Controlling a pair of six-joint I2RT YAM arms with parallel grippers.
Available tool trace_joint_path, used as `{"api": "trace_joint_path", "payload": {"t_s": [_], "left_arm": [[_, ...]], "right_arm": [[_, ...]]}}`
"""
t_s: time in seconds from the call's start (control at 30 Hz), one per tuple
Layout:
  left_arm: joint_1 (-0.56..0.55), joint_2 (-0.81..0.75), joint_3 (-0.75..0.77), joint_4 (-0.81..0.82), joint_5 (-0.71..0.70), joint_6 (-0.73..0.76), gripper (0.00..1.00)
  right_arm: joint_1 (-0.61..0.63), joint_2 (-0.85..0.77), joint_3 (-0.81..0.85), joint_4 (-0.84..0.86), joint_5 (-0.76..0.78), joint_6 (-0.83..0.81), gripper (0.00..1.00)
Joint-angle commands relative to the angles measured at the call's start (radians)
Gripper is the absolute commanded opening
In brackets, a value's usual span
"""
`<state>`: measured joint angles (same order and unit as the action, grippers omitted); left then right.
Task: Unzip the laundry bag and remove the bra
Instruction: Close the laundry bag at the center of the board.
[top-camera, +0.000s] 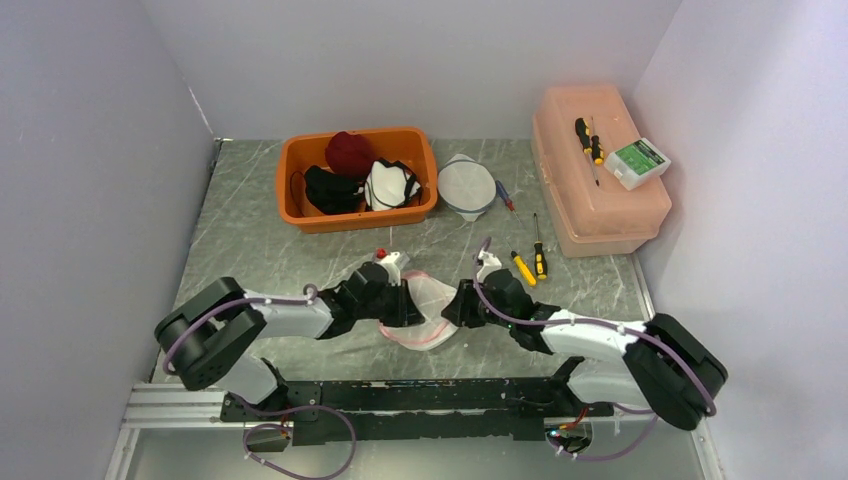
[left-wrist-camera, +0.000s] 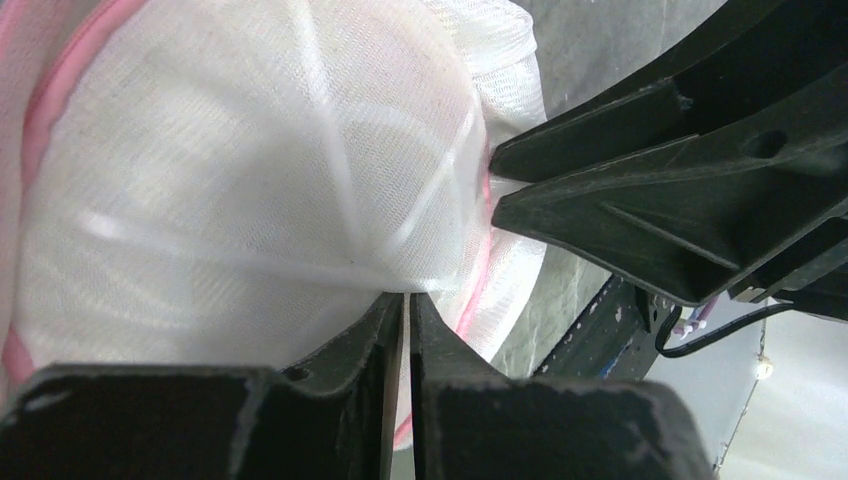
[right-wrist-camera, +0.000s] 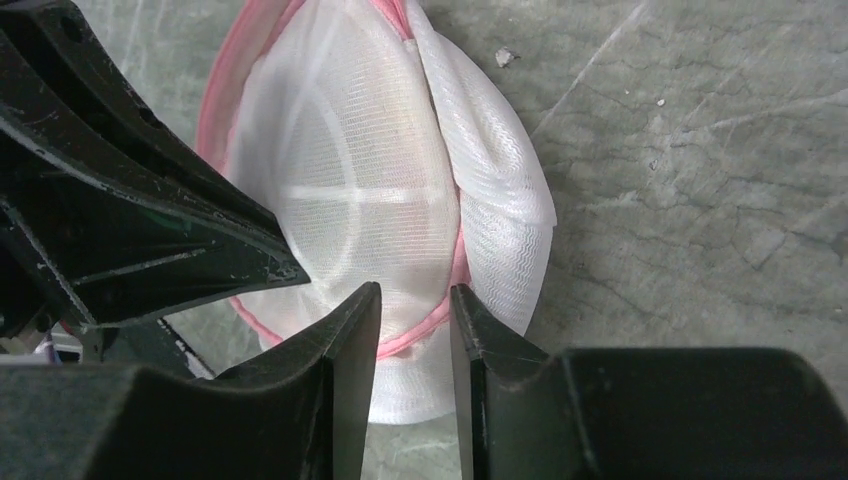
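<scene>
left gripper (left-wrist-camera: 405, 325), nearly shut, is over the domed white mesh laundry bag (top-camera: 432, 305) on marbled tabletop (top-camera: 250, 250); right gripper (right-wrist-camera: 412, 310), slightly parted, straddles its pink rim. screwdrivers (top-camera: 540, 262) right of bag, orange bin (top-camera: 360, 218) beyond.

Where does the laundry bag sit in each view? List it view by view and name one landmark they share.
Top external: the laundry bag lies at picture centre, just below mid-height.
Left wrist: it fills the upper left, its mesh beneath the left pincer.
Right wrist: upper centre, its lower edge inside the right pincer.
Shared landmark: the pink rim.
</scene>
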<state>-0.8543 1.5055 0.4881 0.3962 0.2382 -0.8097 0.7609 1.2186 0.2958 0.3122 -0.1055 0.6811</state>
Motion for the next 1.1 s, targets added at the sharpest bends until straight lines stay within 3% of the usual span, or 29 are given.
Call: {"api": "trace_joint_path", "payload": {"t_s": [0.0,0.07,0.23,0.4,0.53,0.8,1.07], "left_arm": [[0.0,-0.122,0.043,-0.171,-0.047,0.054,0.15],[0.0,-0.188,0.076,-0.258,-0.069,0.057,0.2],[0.0,-0.368,0.111,-0.418,-0.133,0.064,0.45],[0.005,-0.544,0.103,-0.573,-0.296,0.065,0.69],[0.067,-0.603,0.053,-0.63,-0.3,0.01,0.71],[0.202,-0.56,-0.081,-0.434,-0.091,-0.082,0.72],[0.263,-0.505,-0.117,-0.424,-0.071,-0.123,0.75]], "right_arm": [[-0.006,-0.123,0.045,-0.114,0.036,-0.038,0.37],[-0.006,-0.184,0.073,-0.172,0.048,-0.058,0.42],[-0.021,-0.34,0.116,-0.304,0.101,-0.103,0.65],[-0.069,-0.413,0.095,-0.363,0.043,-0.063,0.72],[-0.085,-0.397,0.046,-0.256,-0.083,0.02,0.67],[-0.086,-0.262,-0.029,-0.017,-0.212,0.162,0.62],[-0.085,-0.239,-0.025,-0.015,-0.187,0.164,0.63]]}}
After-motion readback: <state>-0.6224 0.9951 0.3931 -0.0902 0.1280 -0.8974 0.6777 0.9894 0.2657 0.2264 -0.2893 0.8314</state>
